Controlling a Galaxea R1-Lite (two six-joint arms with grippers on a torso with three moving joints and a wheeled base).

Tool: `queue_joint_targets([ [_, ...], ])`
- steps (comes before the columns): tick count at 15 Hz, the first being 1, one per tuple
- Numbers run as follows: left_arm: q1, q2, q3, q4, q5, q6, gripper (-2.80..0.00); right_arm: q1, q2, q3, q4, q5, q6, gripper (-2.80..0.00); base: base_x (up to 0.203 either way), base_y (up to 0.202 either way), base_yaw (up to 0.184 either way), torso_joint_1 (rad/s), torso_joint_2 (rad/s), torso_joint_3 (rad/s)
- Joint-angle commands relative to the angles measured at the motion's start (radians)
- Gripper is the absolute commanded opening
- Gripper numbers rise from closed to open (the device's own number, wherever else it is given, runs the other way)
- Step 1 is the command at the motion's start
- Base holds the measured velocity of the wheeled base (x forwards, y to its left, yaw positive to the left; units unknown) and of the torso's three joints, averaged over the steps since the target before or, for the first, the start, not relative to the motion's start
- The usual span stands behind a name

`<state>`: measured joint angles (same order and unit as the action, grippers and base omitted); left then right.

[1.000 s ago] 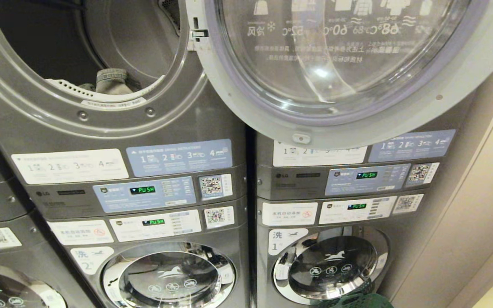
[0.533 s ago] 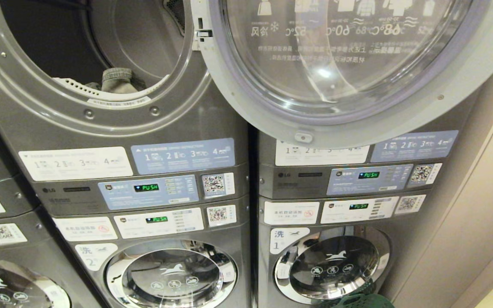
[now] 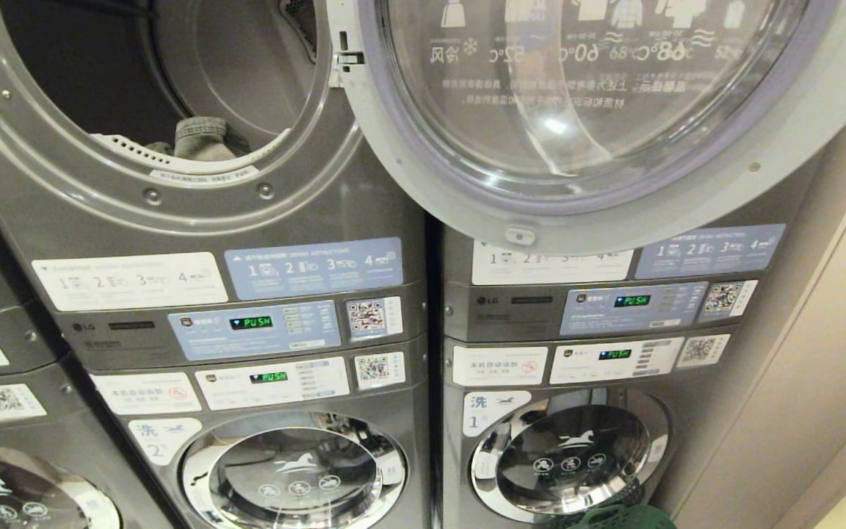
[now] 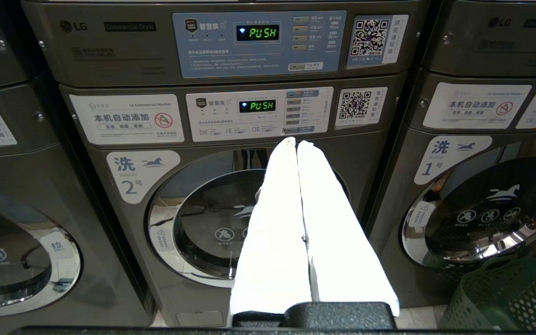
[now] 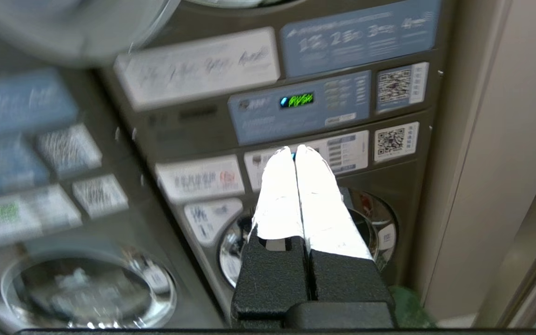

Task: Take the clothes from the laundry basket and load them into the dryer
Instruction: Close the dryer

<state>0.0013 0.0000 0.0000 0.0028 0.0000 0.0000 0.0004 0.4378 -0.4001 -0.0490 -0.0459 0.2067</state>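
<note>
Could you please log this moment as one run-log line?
dryer door: open | clothes: in drum | left gripper: shut, empty | right gripper: shut, empty

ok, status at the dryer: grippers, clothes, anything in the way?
Left gripper shut, empty. Right gripper shut, empty. Dryer door open, grey garment in the drum. Green laundry basket on the floor at right. Nothing blocking the opening.

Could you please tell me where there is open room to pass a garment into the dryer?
The dryer opening is clear across its dark upper part, between the drum rim and the swung-open door. The bottom is crowded: grey clothes sit at the lip.
</note>
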Motion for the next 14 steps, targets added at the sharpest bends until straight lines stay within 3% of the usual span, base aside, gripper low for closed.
queue_joint_targets([
  [1, 0.0, -0.002, 0.0, 0.0, 0.0, 0.0, -2.8, -0.001, 0.274, -0.088, -0.053, -0.039, 0.062, -2.8, 0.0, 0.0, 0.0, 0.0, 0.0, 0.0],
  [3, 0.0, -0.002, 0.0, 0.0, 0.0, 0.0, -2.8, 0.0, 0.377, -0.162, -0.174, -0.094, 0.143, -2.8, 0.0, 0.0, 0.0, 0.0, 0.0, 0.0],
  [6, 0.0, -0.002, 0.0, 0.0, 0.0, 0.0, -2.8, 0.003, 0.483, -0.208, -0.268, -0.007, 0.207, -2.8, 0.0, 0.0, 0.0, 0.0, 0.0, 0.0],
  [11, 0.0, -0.002, 0.0, 0.0, 0.0, 0.0, -2.8, 0.0, 0.747, -0.307, -0.459, 0.031, 0.205, -2.8, 0.0, 0.0, 0.0, 0.0, 0.0, 0.0],
  [14, 0.0, -0.002, 0.0, 0.0, 0.0, 0.0, -2.8, -0.005, 0.846, -0.327, -0.574, 0.033, 0.152, -2.8, 0.0, 0.0, 0.0, 0.0, 0.0, 0.0],
])
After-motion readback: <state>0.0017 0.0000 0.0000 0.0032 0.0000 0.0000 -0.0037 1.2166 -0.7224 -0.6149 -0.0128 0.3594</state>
